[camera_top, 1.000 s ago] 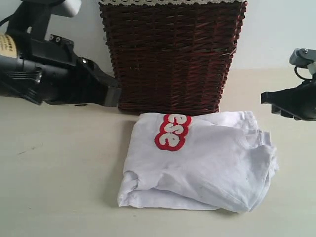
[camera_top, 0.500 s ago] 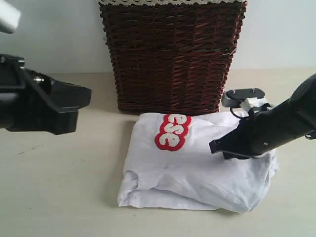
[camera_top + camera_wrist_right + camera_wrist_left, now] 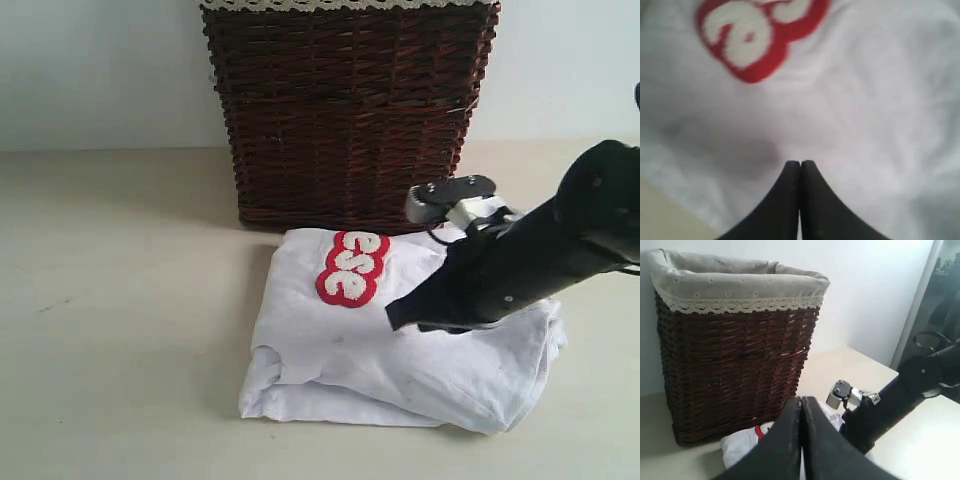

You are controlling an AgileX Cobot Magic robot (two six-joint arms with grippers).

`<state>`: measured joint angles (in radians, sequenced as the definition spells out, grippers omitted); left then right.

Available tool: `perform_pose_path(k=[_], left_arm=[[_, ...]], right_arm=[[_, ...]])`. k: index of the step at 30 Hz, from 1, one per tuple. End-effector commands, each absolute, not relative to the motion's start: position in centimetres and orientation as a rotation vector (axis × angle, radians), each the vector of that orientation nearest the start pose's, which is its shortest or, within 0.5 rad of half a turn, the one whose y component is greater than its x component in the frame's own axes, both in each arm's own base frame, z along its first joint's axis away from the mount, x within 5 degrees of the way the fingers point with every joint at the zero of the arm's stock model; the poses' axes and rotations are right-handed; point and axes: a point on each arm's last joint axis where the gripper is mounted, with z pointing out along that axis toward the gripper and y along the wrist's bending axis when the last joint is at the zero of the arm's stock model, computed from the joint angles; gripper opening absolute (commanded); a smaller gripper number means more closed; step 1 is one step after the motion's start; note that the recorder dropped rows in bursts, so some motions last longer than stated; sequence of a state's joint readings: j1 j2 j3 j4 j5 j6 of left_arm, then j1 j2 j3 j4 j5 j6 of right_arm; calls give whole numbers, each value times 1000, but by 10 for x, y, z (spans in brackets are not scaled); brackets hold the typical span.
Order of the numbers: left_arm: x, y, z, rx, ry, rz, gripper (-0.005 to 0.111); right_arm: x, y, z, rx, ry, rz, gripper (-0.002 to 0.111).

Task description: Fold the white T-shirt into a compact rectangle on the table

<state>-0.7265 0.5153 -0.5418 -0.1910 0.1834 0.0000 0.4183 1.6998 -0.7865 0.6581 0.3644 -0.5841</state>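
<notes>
The white T-shirt lies folded into a rough rectangle on the table, in front of the basket, with red-outlined lettering at its far edge. My right gripper reaches across the shirt's middle from the right, shut, with nothing between its fingers. In the right wrist view the right gripper sits low over white cloth, near the lettering; whether it touches is unclear. My left gripper is shut and empty, held above the table facing the shirt. It is outside the exterior view.
A dark wicker basket with lace trim stands right behind the shirt, against the pale wall. The left wrist view shows the basket and the right arm beside it. Bare table extends left of the shirt and in front.
The left arm has pulled out of the exterior view to the left and its jaws have shut. The right arm has swung in from the right over the shirt, jaws shut.
</notes>
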Motion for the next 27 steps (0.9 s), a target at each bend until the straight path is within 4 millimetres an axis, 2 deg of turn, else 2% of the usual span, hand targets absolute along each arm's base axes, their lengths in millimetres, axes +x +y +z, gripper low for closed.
perform_pose_path(k=[1,5,8,11,16,18,19,21,22,24,27], left_arm=[[74,-71,338,458,1600,-751,0],[74,-72,336,452,1617,-765,0],[71,-69,338,449,1602,-770,0],[64,-63,341,440,1562,-781,0],[56,-56,344,435,1530,-791,0],[55,-56,343,440,1537,-790,0],[55,-56,342,441,1543,-791,0],[52,-54,342,434,1550,-818,0],[44,-48,344,428,1511,-841,0],[28,-35,345,426,1423,-847,0],[8,-16,336,416,1314,-846,0]], right_arm=[[237,164,132,-728,2694,439,0],[231,172,106,-778,2759,409,0],[231,172,100,-771,2776,401,0],[232,173,115,-749,2729,419,0],[228,172,161,-728,2581,481,0],[233,170,180,-646,2473,476,0],[236,170,180,-628,2449,459,0],[244,170,164,-550,2477,422,0],[245,172,146,-559,2547,410,0],[244,173,125,-575,2626,389,0],[244,172,106,-592,2692,365,0]])
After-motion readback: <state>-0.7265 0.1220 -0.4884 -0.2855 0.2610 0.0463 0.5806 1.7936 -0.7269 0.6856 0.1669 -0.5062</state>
